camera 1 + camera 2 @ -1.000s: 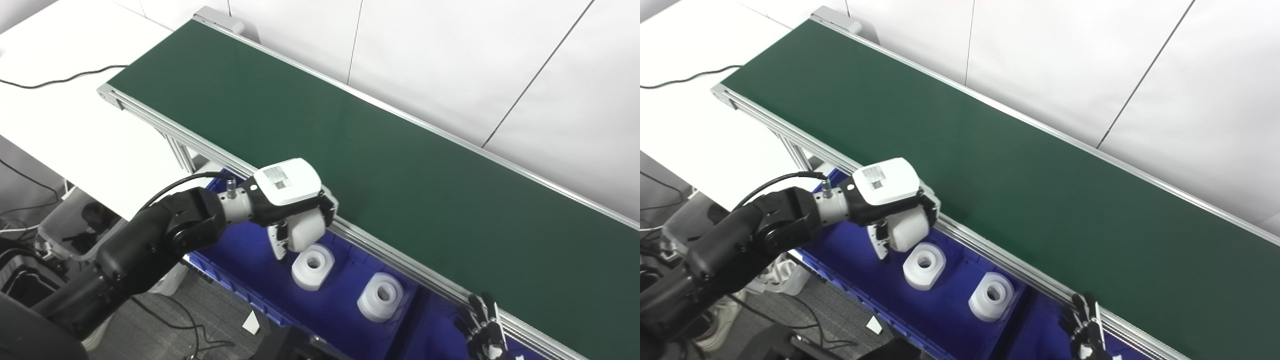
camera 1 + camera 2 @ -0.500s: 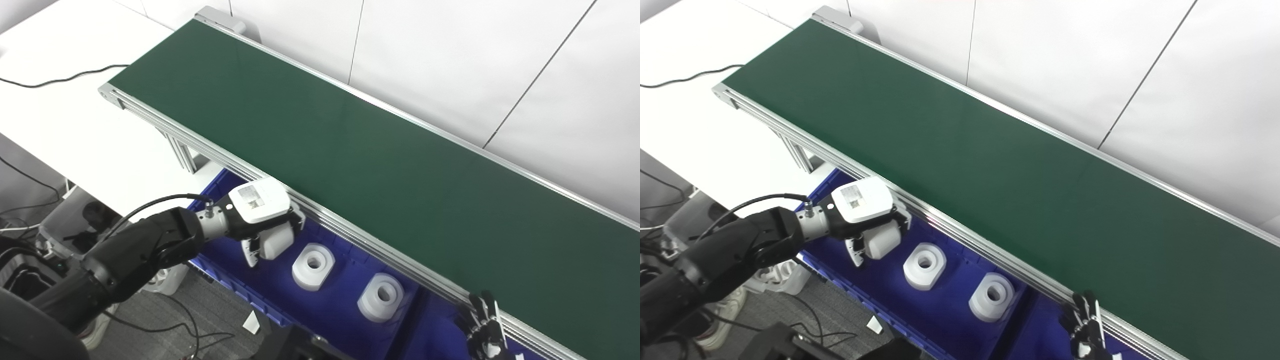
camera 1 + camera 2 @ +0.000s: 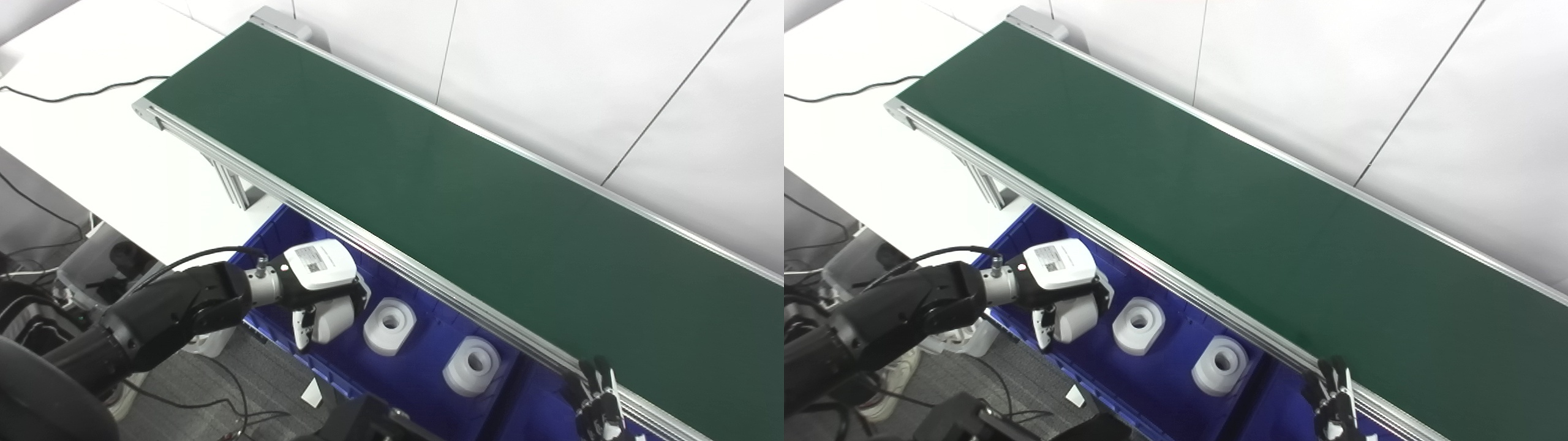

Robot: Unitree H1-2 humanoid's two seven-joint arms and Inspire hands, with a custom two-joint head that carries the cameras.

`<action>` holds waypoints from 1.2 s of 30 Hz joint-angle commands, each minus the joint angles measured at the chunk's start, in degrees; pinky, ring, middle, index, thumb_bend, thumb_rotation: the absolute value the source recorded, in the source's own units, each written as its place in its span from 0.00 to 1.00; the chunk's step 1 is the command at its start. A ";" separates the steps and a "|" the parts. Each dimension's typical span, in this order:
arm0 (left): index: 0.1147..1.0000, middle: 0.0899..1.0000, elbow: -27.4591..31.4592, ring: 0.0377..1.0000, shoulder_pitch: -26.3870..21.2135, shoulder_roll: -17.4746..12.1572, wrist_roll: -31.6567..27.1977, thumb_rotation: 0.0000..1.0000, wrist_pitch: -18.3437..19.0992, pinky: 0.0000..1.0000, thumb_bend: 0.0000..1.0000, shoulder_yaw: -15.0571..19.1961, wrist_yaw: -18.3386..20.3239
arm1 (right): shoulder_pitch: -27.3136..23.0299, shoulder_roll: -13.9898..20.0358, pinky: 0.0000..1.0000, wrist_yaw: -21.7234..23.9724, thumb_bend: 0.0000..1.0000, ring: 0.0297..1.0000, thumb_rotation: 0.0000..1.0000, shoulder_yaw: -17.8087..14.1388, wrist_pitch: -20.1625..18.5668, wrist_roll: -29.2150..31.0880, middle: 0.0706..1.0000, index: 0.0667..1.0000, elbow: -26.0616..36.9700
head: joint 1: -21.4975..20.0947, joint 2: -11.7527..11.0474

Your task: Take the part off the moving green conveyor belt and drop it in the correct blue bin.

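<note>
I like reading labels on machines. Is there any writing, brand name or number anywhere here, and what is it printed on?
No text can be read anywhere.
Sticker on the white back of the left hand: dark print, perhaps a square code, too small and blurred to read.
Green conveyor belt, blue bin, white parts: no markings visible.

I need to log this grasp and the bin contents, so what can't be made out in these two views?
- Held white part: the left hand covers its top in both views, hiding its shape.
- Right hand: cut by the bottom edge; open or shut unclear.
- Blue bin: its near corner sits behind the left hand and arm.
</note>
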State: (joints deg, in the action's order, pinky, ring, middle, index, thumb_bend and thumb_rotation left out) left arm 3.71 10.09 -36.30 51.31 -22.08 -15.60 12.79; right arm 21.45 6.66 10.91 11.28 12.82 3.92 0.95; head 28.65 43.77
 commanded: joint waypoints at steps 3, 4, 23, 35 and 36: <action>0.62 0.68 3.20 0.67 -1.12 -1.47 -2.86 0.37 -0.45 0.62 0.95 1.03 0.40 | -0.22 0.11 0.87 0.68 0.79 0.89 0.96 -0.20 1.30 0.18 0.95 1.00 1.65 | -0.06 0.04; 0.63 0.69 3.36 0.68 -1.14 -1.37 -3.22 0.42 -0.82 0.63 0.96 1.09 0.13 | -0.25 0.10 0.87 0.70 0.78 0.89 0.96 -0.21 1.36 0.23 0.95 1.00 1.56 | -0.06 0.04; 0.61 0.66 13.44 0.63 -2.59 0.82 -11.04 0.53 -3.16 0.56 0.98 2.10 0.86 | -0.19 -0.21 0.87 0.70 0.78 0.90 0.96 0.14 1.06 0.04 0.95 1.00 1.82 | -2.74 0.45; 0.55 0.61 25.20 0.58 -7.81 12.33 -31.04 0.57 -2.43 0.50 0.82 3.76 -0.67 | -4.18 -3.36 0.82 -2.38 0.77 0.86 0.96 0.91 10.69 -6.38 0.92 0.96 -6.01 | -21.13 -4.28; 0.55 0.61 24.93 0.58 -8.19 13.49 -32.43 0.55 -2.82 0.50 0.81 3.93 -1.04 | -4.68 -3.76 0.82 -3.03 0.78 0.86 0.95 0.84 12.48 -6.87 0.91 0.95 -6.87 | -21.13 -4.28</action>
State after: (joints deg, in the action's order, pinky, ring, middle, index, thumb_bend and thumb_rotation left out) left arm 28.01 2.91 -23.45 21.51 -23.38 -12.33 13.80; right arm 17.89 3.64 8.73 12.21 19.62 -2.12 -6.38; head 7.47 39.46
